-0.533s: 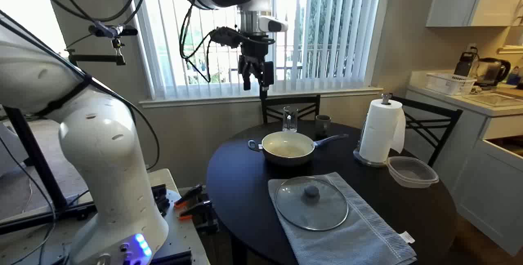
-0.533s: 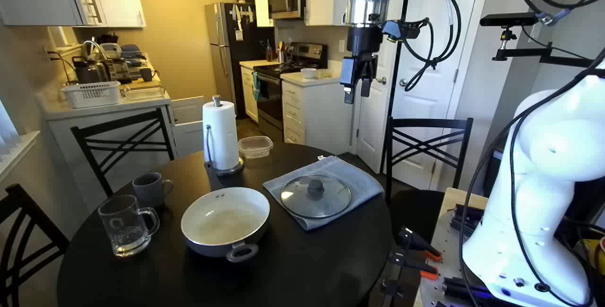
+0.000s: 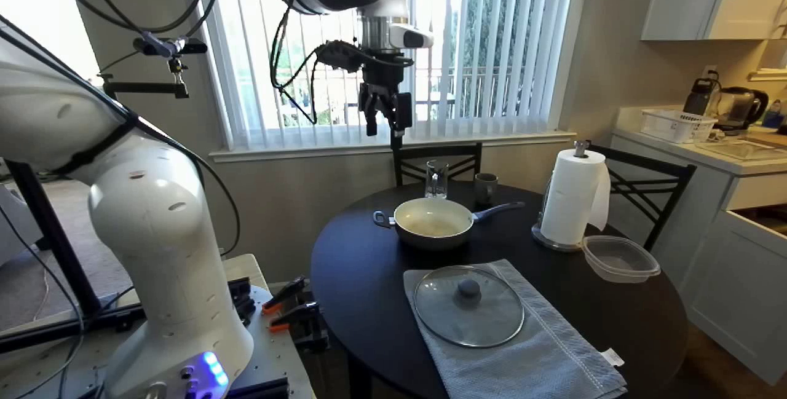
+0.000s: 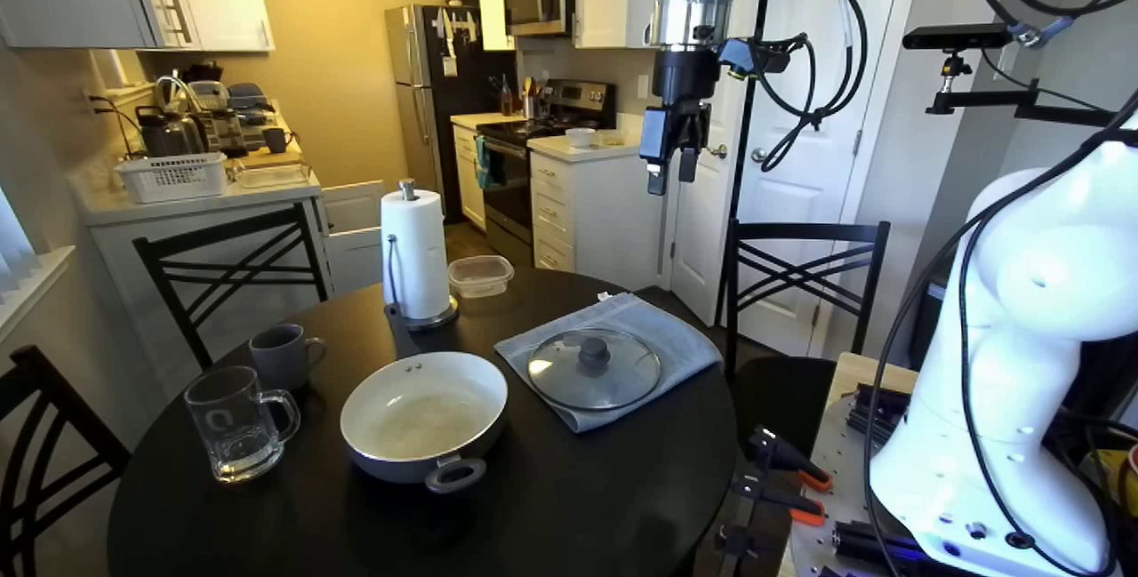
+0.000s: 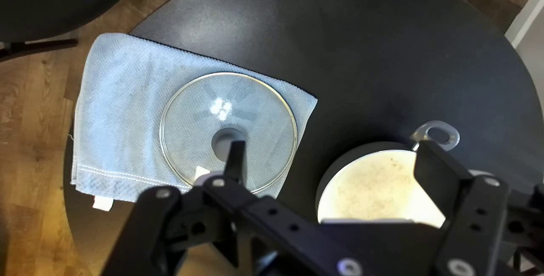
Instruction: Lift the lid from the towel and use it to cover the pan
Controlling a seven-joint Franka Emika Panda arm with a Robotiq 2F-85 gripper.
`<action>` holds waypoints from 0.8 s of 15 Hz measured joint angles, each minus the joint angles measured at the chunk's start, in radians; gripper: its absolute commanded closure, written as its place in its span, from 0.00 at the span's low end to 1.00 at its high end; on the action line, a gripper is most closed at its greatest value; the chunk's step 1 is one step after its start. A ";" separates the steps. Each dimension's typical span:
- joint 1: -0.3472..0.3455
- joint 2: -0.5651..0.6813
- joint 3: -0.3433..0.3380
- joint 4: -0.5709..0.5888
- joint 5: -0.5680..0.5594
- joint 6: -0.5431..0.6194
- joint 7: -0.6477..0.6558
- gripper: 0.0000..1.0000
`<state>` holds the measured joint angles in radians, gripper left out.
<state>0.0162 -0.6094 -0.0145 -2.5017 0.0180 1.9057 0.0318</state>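
Probably at first step, before grasping lid (image 3: pixel 467 316) (lying on towel (image 3: pixel 529 362), near uncovered pan (image 4: pixel 425 417)). Hanging high over table (image 5: pixel 361 55) with gripper (image 4: pixel 672 175) spread wide, holding nothing. Next, likely: line up over knob (image 5: pixel 223 140), descend, pinch, lift level.

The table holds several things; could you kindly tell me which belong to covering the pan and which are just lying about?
For the job:
lid
towel beneath it
pan

Just lying about:
paper towel roll
clear plastic container
glass mug
grey mug
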 measured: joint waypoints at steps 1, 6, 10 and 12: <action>0.000 0.000 0.000 0.000 0.000 0.000 0.000 0.00; 0.000 0.000 0.000 0.000 0.000 0.000 0.000 0.00; -0.004 0.000 -0.040 0.015 0.040 0.015 0.000 0.00; -0.028 0.004 -0.094 0.035 0.057 0.022 0.000 0.00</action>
<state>-0.0118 -0.6056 -0.1080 -2.4663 0.0749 1.9280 0.0318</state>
